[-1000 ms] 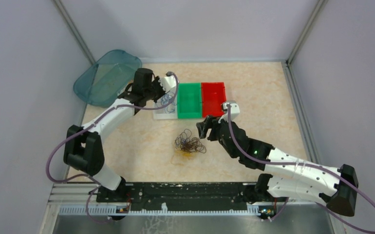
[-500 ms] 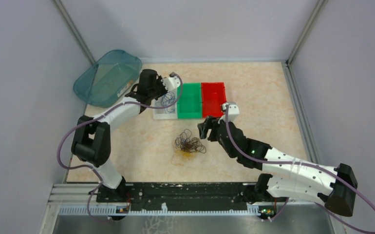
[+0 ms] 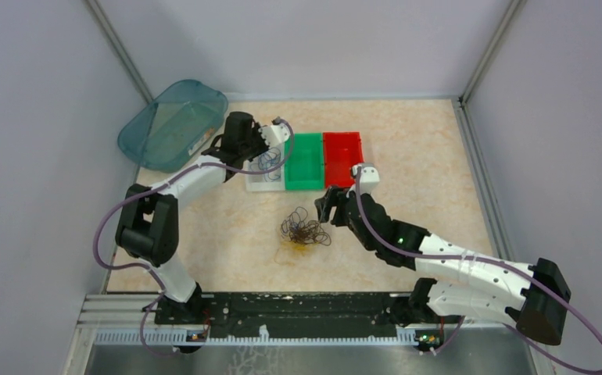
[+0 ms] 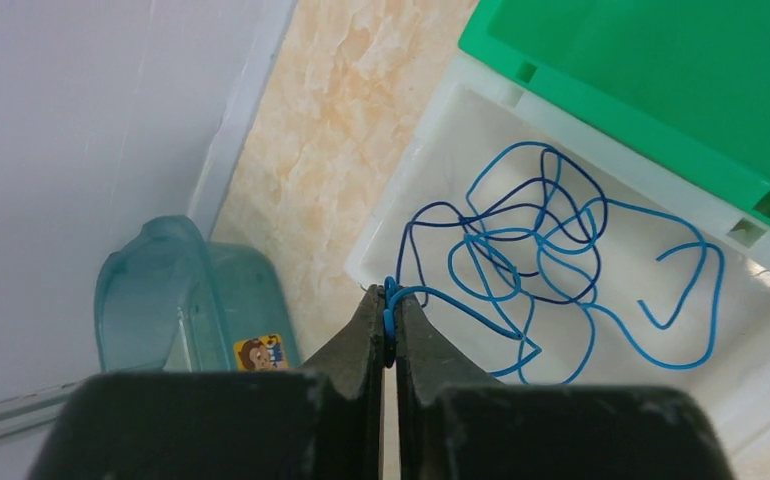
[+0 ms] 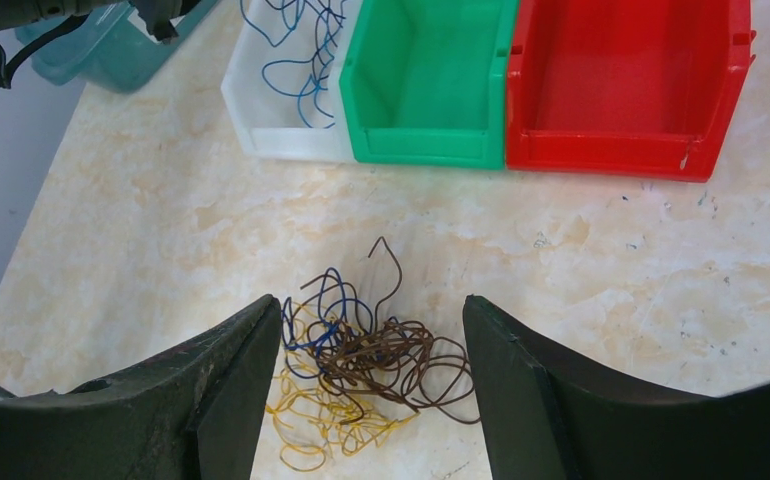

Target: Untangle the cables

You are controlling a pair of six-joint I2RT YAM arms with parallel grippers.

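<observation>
Left gripper (image 4: 389, 316) pinches a blue cable (image 4: 536, 262); right gripper (image 5: 369, 305), spread, should likely take the brown end (image 5: 389, 258) at 12 o'clock of the light, springy tangle (image 5: 376, 360).

Overhead camera: fixed above and behind my bases, looking down over the whole worktop (image 3: 227, 234). Left wrist camera: close, aimed past my left jaws into the white bin (image 4: 431, 165). Right wrist camera: farther off, aimed between my right jaws at the tangled cables (image 5: 371, 350). Both wrist views share the white bin and the green bin (image 4: 661, 80).
</observation>
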